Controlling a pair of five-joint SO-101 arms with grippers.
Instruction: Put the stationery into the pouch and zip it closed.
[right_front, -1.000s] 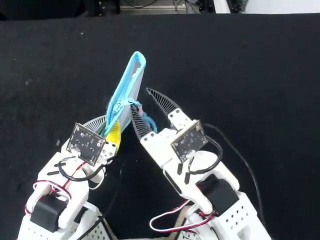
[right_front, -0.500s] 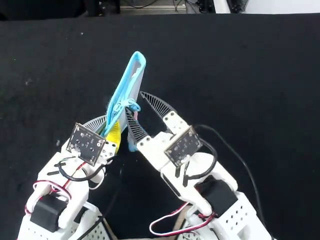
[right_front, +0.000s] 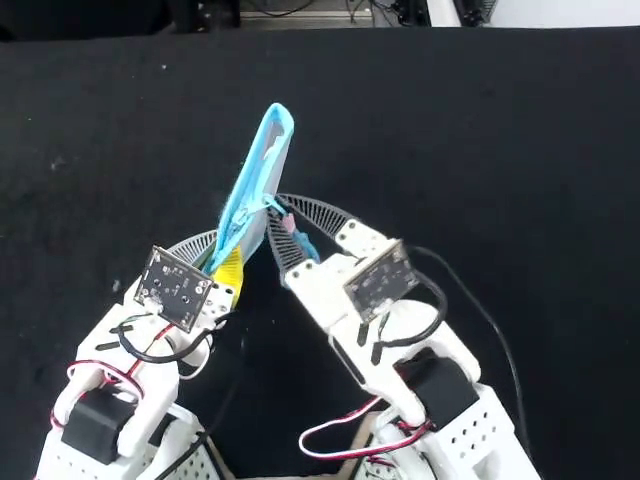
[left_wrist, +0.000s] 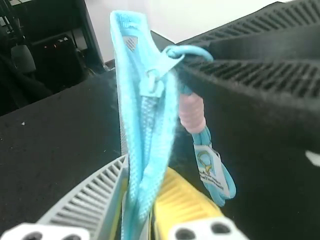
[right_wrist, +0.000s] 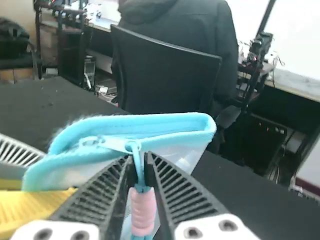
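Light blue fabric zip pouch (right_front: 255, 180) is held tilted upright over the black table (right_front: 480, 150). Its lower end is clamped between the left gripper (right_front: 215, 258) jaws, one grey and one yellow. Right gripper (right_wrist: 139, 159) jaws are narrow, pinching the blue zipper pull cord with pink bead (right_wrist: 140, 210). Zip possibly part-closed, hard to tell.

Pouch (right_front: 258, 170) — light blue, raised, standing on its long edge.
Slider (right_wrist: 132, 146) partway along the zip; blue cord (left_wrist: 201, 136) with pink bead (left_wrist: 191, 111) attached.

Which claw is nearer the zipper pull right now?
Right. The right claw is clamped on the zipper pull; the left claw grips the pouch farther along, at its end nearest the arms.
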